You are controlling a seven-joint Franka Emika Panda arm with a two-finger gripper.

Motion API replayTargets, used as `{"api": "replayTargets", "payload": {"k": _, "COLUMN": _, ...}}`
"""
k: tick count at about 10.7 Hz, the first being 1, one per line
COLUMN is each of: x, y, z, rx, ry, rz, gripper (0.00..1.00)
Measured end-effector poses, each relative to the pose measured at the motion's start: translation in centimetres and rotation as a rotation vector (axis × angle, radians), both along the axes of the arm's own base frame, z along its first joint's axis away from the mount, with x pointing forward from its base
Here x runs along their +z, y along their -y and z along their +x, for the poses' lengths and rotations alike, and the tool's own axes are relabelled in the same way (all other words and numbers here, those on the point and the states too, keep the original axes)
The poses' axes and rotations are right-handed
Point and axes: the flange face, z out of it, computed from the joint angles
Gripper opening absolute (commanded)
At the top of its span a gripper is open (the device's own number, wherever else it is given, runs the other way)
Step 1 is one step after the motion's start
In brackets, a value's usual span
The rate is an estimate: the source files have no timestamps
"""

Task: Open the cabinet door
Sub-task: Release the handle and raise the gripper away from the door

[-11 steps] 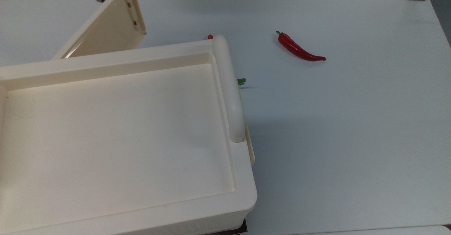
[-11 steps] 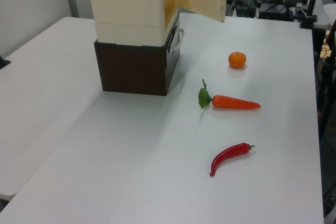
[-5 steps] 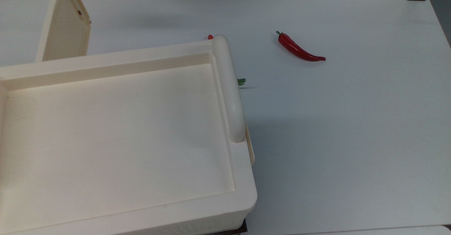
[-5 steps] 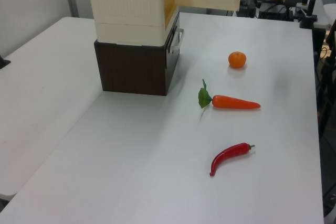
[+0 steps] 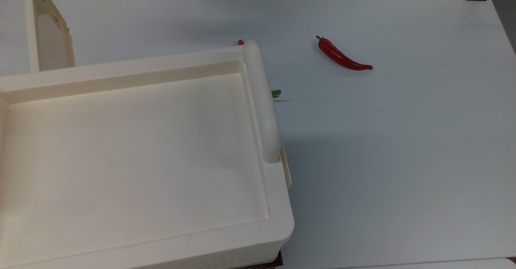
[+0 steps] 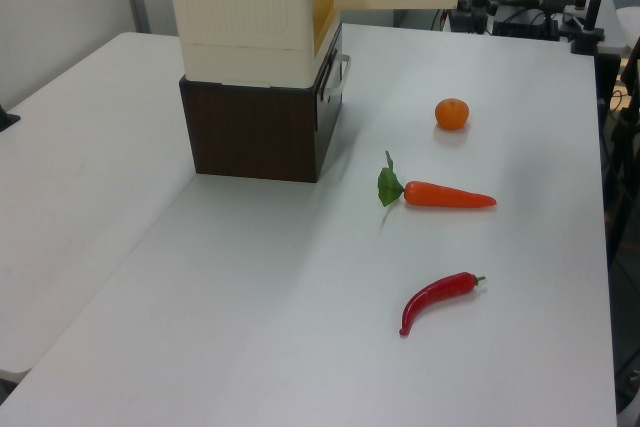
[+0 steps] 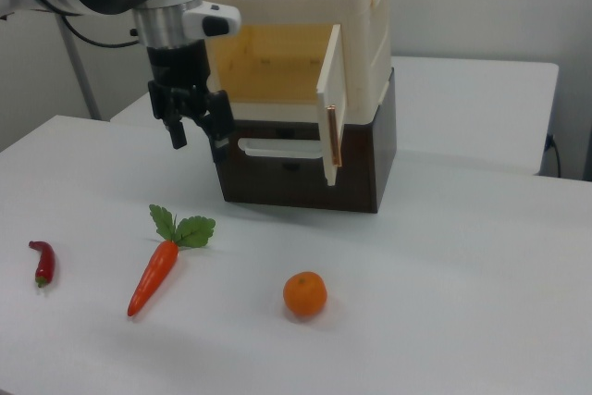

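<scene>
Since the cabinet door (image 7: 330, 104) stands swung wide, edge-on toward the right view's right of the gripper (image 7: 196, 132), jaws apart, empty, nothing's left but retreat.

The cabinet (image 7: 305, 34) sits on a base box (image 7: 305, 168) on the bench (image 7: 444, 321). The cabinet door (image 7: 330, 104) stands swung outward (edge-on in the right view). In front, from the right view's left: chili (image 7: 43, 262), carrot (image 7: 157, 270), orange (image 7: 305, 294). The tool (image 7: 196, 131) hangs above the bench, left of the cabinet opening.
</scene>
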Motion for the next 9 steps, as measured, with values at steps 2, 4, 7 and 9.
{"api": "replayTargets", "payload": {"k": 2, "x": -1.6, "y": -3.4, "z": 1.2, "rx": 0.011, "ry": -0.018, "rz": -0.003, "gripper": 1.0}}
{"api": "replayTargets", "payload": {"k": 4, "x": -2.6, "y": -4.1, "z": 2.0, "rx": 0.016, "ry": -0.017, "rz": 0.005, "gripper": 1.0}}
{"api": "replayTargets", "payload": {"k": 7, "x": -2.1, "y": -3.1, "z": 1.9, "rx": 0.025, "ry": -0.008, "rz": 0.013, "gripper": 1.0}}
{"api": "replayTargets", "payload": {"k": 9, "x": -1.7, "y": -2.8, "z": 1.6, "rx": 0.052, "ry": -0.007, "rz": 0.015, "gripper": 1.0}}
